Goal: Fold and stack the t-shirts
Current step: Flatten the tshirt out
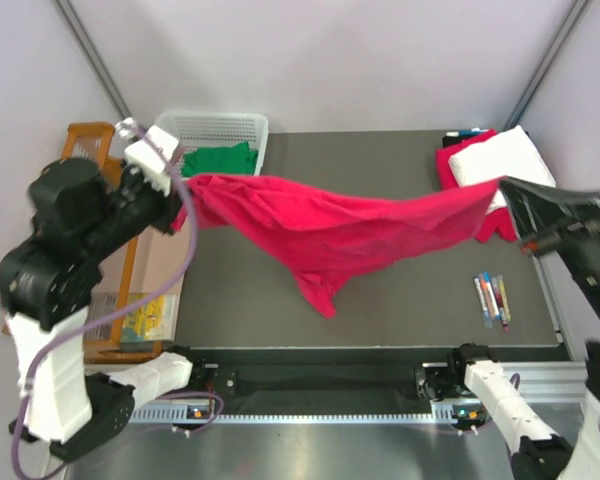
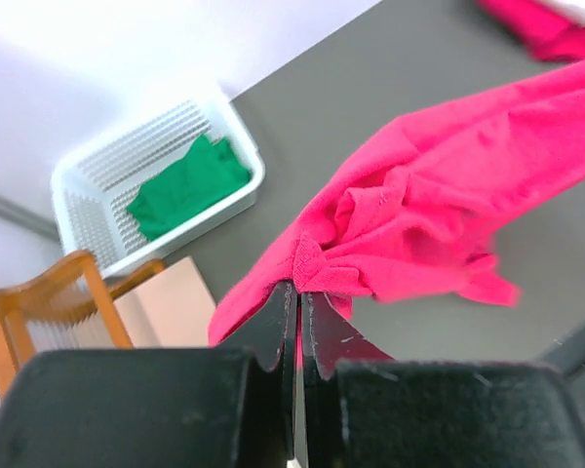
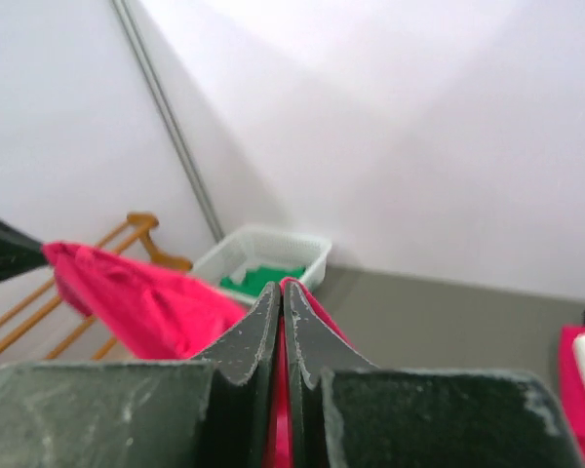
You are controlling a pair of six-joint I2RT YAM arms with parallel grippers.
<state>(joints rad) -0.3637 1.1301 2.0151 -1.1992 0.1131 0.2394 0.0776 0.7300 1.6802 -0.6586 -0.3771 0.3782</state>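
Midpoint of the job, judging by the layout. Holding, above the dark table [image 1: 230, 320], the crimson-pink t-shirt [image 1: 330, 235] stretched out in the air, one end just in front of the white basket [image 1: 212, 122], the other reaching well off to the basket's right; sagging in the middle, not yet being folded. Showing a stack begun far right of the basket: white t-shirt [image 1: 495, 158] lying folded on a folded red cloth [image 1: 448, 165]. Leaving the green t-shirt [image 1: 220, 160] crumpled inside the basket, probably waiting its turn. Pinching the basket-side end in the left gripper [image 2: 299, 292], jaws closed on bunched cloth; clamping the far end in the right gripper [image 3: 283, 290], jaws pressed together on a pink edge. Disregarding the pens [image 1: 492, 298] lying right of the basket, nearer the arms.
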